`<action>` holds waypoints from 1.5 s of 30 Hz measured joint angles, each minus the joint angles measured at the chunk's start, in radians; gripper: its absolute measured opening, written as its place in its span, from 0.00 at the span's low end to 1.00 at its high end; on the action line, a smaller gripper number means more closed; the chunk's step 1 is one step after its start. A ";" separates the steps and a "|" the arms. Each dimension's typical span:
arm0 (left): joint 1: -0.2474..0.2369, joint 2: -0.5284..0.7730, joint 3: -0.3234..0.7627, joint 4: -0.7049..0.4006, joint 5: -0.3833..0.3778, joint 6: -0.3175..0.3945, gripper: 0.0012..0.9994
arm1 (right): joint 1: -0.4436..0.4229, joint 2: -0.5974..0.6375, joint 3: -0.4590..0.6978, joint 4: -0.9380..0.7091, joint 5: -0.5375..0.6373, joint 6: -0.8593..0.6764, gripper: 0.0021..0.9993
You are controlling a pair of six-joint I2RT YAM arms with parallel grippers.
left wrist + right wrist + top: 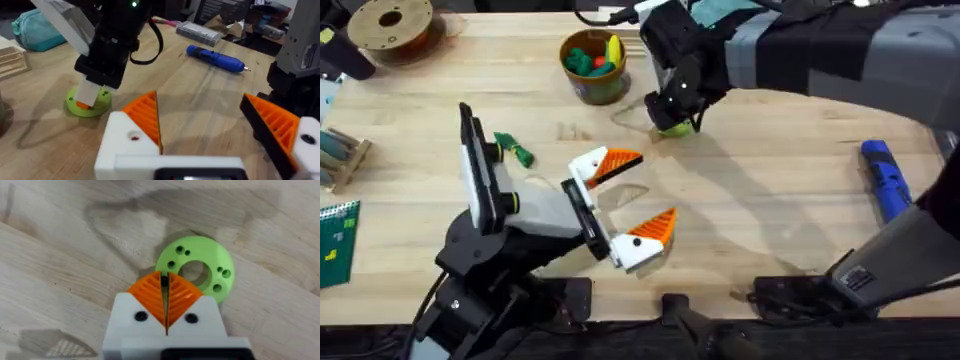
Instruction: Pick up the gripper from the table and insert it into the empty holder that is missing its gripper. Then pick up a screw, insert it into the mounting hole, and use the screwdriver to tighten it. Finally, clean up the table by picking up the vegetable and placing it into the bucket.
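My left gripper [655, 188] [200, 100] stands open above the table [770, 200], each white holder [125, 140] carrying an orange ribbed wedge [620, 160]. A loose gripper on the table is out of view. My right gripper [675, 122] [165, 277] is shut over a flat green ring disc [197, 272] [87, 106], a small dark screw [164, 281] pinched at its pad tips. The blue screwdriver [885, 180] [217, 57] lies at the right. The dark green vegetable [515, 148] lies just beyond my left gripper. The bucket [592, 68] stands at the back.
A filament spool [390, 25] sits at the back left, a wooden rack [340, 155] and a green board [335, 240] at the left edge. A teal bag [37, 30] and a grey box [200, 32] lie beyond.
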 joint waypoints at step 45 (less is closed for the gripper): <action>0.000 0.000 0.000 0.000 0.000 0.000 0.99 | 0.195 -0.335 0.265 -0.418 -0.357 -0.079 0.01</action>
